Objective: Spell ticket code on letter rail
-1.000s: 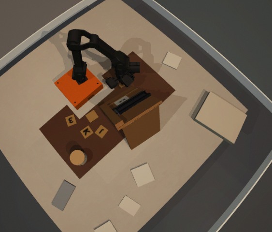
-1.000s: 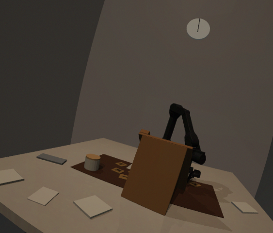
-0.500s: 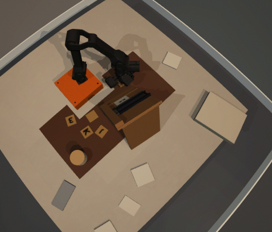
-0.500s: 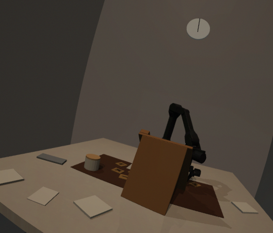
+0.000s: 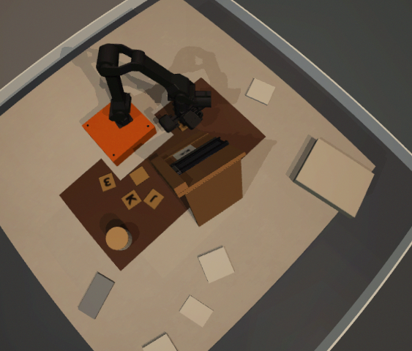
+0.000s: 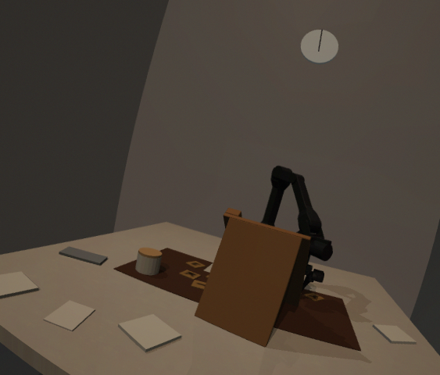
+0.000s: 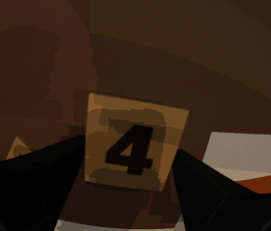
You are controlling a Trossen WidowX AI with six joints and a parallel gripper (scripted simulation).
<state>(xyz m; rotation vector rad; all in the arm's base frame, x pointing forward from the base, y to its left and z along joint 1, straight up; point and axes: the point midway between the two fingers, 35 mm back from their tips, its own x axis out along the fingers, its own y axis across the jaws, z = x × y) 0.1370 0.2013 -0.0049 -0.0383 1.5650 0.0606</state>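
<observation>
My gripper (image 5: 180, 122) (image 7: 131, 149) is shut on the tile marked 4 (image 7: 99, 168) (image 5: 182, 127), fingers at two opposite edges. It is low over the mat behind the board; whether the tile is lifted is unclear. Another tile (image 7: 16, 148) shows partly behind the left finger. The sloped board (image 5: 217, 192) (image 6: 252, 278) carries a black rail (image 5: 200, 154) with no tile visible in it. The ticket (image 5: 184, 151) is beside the rail, its print unreadable. Tiles marked K (image 5: 131, 199), a 3-like sign (image 5: 107, 182) and a J-like sign (image 5: 154, 198) lie on the mat, with one unreadable tile (image 5: 139, 175).
The dark red mat (image 5: 85, 192) (image 6: 316, 326) runs under the board. A lidded round jar (image 5: 117, 238) (image 6: 148, 262) stands on it. The orange base block (image 5: 115, 140) is beside the mat. A grey slab (image 5: 96, 295), a big pale block (image 5: 334, 175) and several pale flat squares lie around.
</observation>
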